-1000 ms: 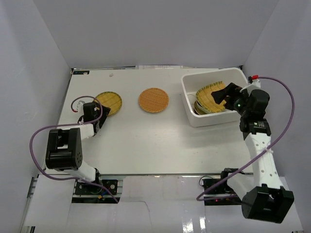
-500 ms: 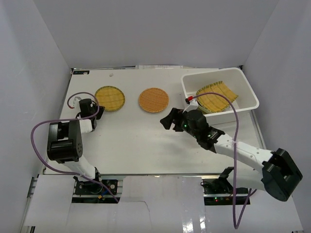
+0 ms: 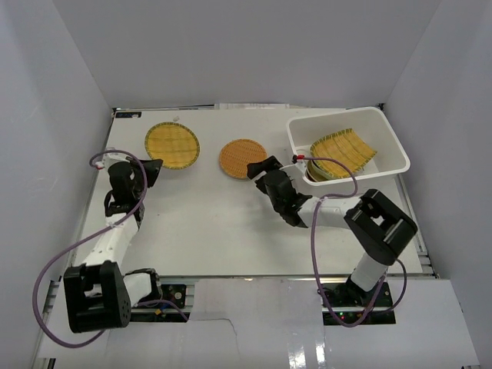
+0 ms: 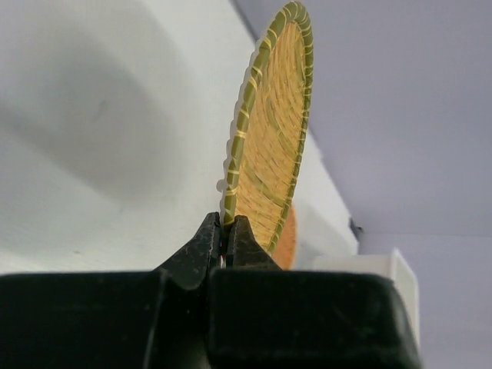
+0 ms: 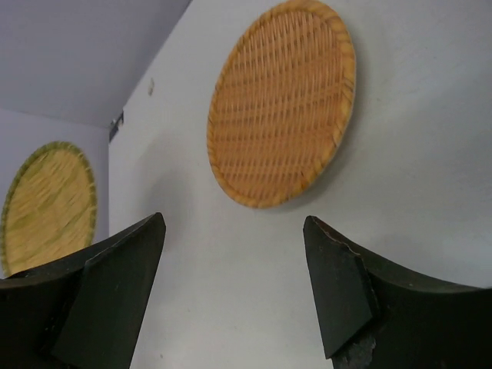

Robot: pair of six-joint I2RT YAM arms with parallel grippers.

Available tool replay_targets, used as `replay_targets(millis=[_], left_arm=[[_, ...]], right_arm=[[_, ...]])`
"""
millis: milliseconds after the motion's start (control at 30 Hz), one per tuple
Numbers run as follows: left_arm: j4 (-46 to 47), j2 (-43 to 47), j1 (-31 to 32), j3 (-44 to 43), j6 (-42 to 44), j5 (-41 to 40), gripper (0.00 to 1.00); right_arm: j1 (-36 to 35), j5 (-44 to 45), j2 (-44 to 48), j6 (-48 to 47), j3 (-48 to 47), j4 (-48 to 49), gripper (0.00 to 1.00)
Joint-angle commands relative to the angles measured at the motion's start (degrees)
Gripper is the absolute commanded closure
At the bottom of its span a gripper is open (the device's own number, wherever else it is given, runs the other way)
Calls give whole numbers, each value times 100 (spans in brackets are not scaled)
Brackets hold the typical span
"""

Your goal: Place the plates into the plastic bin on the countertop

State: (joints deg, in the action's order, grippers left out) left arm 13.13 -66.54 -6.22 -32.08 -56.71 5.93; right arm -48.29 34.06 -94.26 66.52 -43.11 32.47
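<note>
The green-rimmed woven yellow plate (image 4: 269,146) is pinched at its edge by the left jaws near the far left corner of the counter (image 3: 207,223). The right jaws are spread wide beside the round woven orange plate (image 3: 241,157).

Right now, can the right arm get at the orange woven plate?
Probably yes: the right gripper is open and faces the orange woven plate, only bare countertop between them.
</note>
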Motion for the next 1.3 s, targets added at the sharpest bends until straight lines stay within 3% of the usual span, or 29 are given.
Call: replay_targets(millis=[0,200,267,433,500,767,1000,1100,1267], left_arm=[[-72,590,6,-306,90,451,100],[164,256,235,-641,-165,1278,100],[129,107,235,-1036,-121,1357,100],[340,-96,235,-1722,-200,1788,100],[235,-69,244,-1872,-139,1797,100],[489,106,244,-1996,-341,2421,100],[937,-16,349,-1733,-542,2711,100],[1130,-139,349,-1732,-701,2886,100],[1210,-219,332,-1820,-763,3028,100]], right_arm=[[-13,346,-759,1318,-231,-4,22],[-57,531,-1481,1776,-822,-241,26],[-162,899,-1341,1488,-813,-188,28],[-479,1550,-1139,319,-1620,-1233,28],[-523,1524,-1182,449,-1796,-1645,28],[-514,1190,-1841,1969,-1683,-1805,27],[-234,1190,-2228,2356,-2078,-1858,28],[-85,1059,-2465,2444,-2289,-1849,33],[30,804,-2826,2445,-2562,-1780,66]])
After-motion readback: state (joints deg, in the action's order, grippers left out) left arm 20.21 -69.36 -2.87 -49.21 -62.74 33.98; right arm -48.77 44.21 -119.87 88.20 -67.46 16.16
